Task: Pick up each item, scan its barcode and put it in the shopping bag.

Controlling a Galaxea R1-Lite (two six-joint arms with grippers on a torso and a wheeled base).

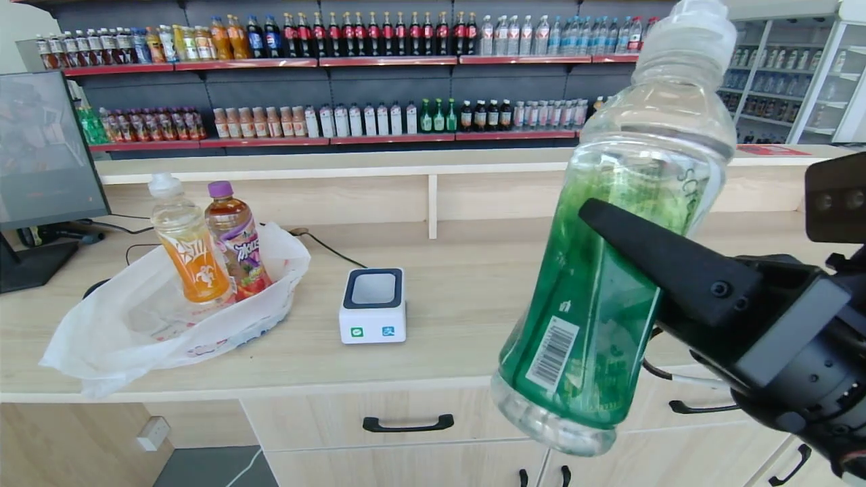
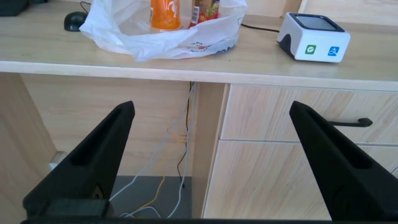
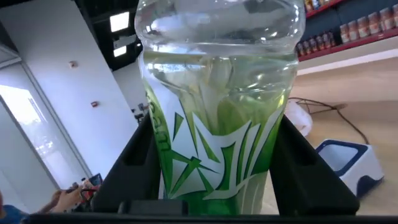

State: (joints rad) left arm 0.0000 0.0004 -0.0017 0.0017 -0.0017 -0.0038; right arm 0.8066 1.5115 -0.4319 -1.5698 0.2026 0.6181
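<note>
Works at a long wooden counter (image 1: 473,297), with all of the task's things lying on it or held up near it.

Has a white shopping bag (image 1: 122,331) slumped open on the counter's left part, with two drinks already inside. Counts those as done: an orange bottle (image 1: 186,250) and a purple-capped bottle (image 1: 237,247), roughly upright, side by side and touching. Cannot confirm from here that either was scanned; presumably so.

Holds the green bottle (image 1: 609,270), the item in hand, up in the air on the right, nearer the robot than the scanner. Tilts it with the cap up, touching no surface. Grips it round the labelled middle with the right gripper (image 3: 217,174), one finger pressed to each side of the label. Reads as lifted, but neither scanned nor bagged.

Has the left gripper (image 2: 211,112) low in front of the cabinet, beneath the counter edge, with fingers spread wide and nothing between them.

Finds the scanner (image 1: 373,306), a small white box with a dark window facing up, on the counter just beside the bag and well apart from the raised bottle.

Shows the barcode (image 1: 553,355) low on the green bottle's label, facing the head camera rather than the scanner window. Leaves, then, by this judgement: turning that code toward the window, bringing it over for a read, and lowering the bottle into the bag. Puts the count at two of three visible items bagged.
</note>
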